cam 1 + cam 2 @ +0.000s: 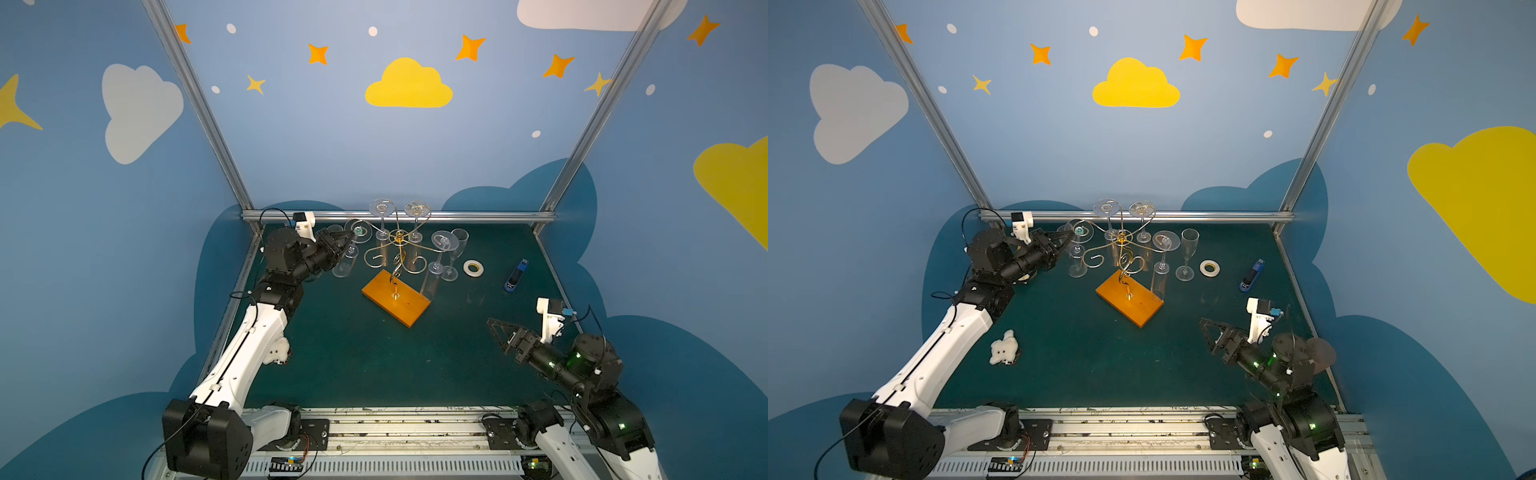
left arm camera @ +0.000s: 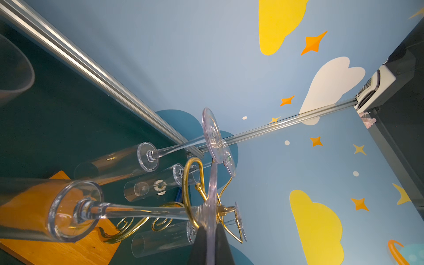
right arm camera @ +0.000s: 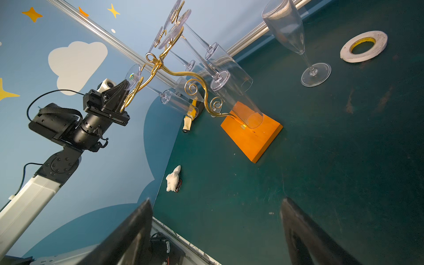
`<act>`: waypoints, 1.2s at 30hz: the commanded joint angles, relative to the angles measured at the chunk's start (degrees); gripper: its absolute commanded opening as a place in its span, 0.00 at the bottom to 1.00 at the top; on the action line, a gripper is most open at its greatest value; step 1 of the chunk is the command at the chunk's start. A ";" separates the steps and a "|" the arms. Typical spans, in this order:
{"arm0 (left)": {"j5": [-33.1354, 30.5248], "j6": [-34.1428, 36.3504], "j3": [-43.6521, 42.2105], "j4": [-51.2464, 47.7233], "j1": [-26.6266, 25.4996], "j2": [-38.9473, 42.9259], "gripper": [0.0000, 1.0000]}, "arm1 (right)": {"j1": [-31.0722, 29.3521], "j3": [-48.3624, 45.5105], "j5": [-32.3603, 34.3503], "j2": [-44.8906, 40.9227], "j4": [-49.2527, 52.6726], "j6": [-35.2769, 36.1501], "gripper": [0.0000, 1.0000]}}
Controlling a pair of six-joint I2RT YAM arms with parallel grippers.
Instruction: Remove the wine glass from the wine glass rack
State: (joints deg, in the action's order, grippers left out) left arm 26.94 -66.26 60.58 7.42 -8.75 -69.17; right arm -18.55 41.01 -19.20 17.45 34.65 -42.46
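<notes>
Our left tool (image 2: 211, 229), clamped on the foot of the wine glass (image 2: 75, 211), could topple the wine glass rack (image 2: 186, 183) if we pull crookedly.

Readable markings: none that I can make out in my views.
One small shiny sticker (image 3: 132, 76) on the foot of the wine glass (image 3: 179, 104) hanging toward the far left corner of the desk (image 1: 374, 365), too small to read. White tape roll (image 3: 363, 47) and blue stapler (image 1: 515, 276), toward the desk's right edge: no legible lettering.
</notes>
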 commanded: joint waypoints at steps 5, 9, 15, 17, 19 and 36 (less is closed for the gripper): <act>-0.35 -5.22 -1.59 4.20 0.49 2.82 0.03 | -0.23 0.47 0.83 -1.54 1.53 -0.35 0.86; -1.28 -6.47 -1.22 4.22 0.54 3.33 0.03 | -0.19 0.65 0.92 -2.06 2.02 -0.52 0.86; -2.94 -8.60 -0.46 5.10 0.75 2.84 0.03 | -0.18 0.82 1.50 -2.29 1.91 -0.79 0.86; -2.94 -9.30 0.33 5.30 0.76 1.98 0.03 | -0.20 1.03 1.47 -2.08 1.82 -0.79 0.86; -2.86 -10.21 0.93 5.86 0.76 0.93 0.03 | -0.19 1.19 1.45 -1.82 1.82 -0.71 0.86; 1.55 -12.18 7.12 7.52 0.63 -6.33 0.03 | -0.22 1.87 2.83 -2.84 3.55 -0.43 0.86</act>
State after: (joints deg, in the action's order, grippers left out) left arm 26.13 -78.26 65.34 11.35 -8.25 -75.00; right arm -18.55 41.17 -17.37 15.62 37.65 -43.07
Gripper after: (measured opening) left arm 0.062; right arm 0.861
